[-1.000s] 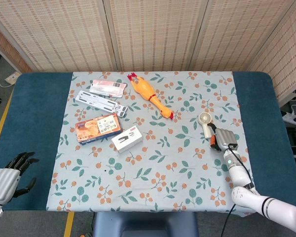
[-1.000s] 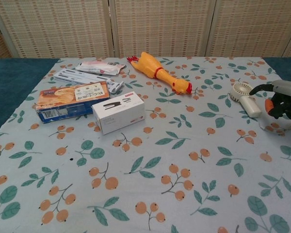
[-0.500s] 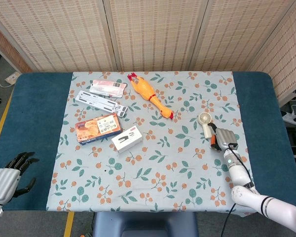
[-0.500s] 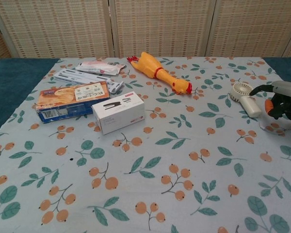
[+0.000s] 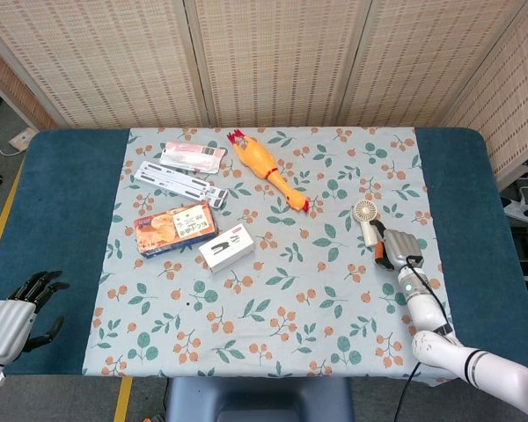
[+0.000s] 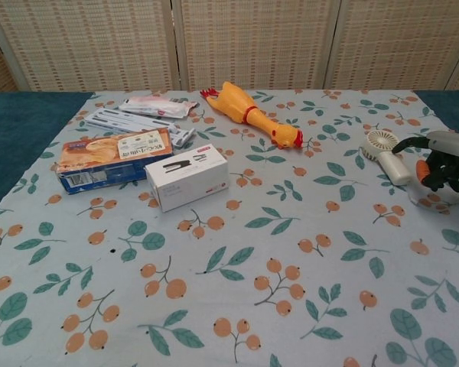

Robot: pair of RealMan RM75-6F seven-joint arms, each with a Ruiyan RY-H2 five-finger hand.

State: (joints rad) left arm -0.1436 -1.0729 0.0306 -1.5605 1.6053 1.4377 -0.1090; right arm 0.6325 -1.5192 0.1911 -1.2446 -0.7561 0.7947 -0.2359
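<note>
My right hand [image 5: 399, 247] [image 6: 444, 155] lies low over the table's right side, just right of a small white hand fan [image 5: 368, 221] [image 6: 385, 154]. Its dark fingers curl down over a small orange-and-whitish object [image 6: 428, 186] [image 5: 381, 256]. The frames do not show whether the fingers grip it. My left hand [image 5: 16, 309] hangs off the front left corner over the blue table edge, with its fingers apart and nothing in them. It shows only in the head view.
On the flowered cloth [image 5: 273, 299] lie a yellow rubber chicken [image 5: 266, 167] [image 6: 249, 113], a white stapler box [image 5: 226, 247] [image 6: 187, 177], an orange snack box [image 5: 175, 228] [image 6: 113, 157], a long white pack [image 5: 180, 182] and a pink packet [image 5: 194, 156]. Woven screens stand behind.
The right hand has sunk slightly down and to the right over the orange object. Nothing else has moved.
</note>
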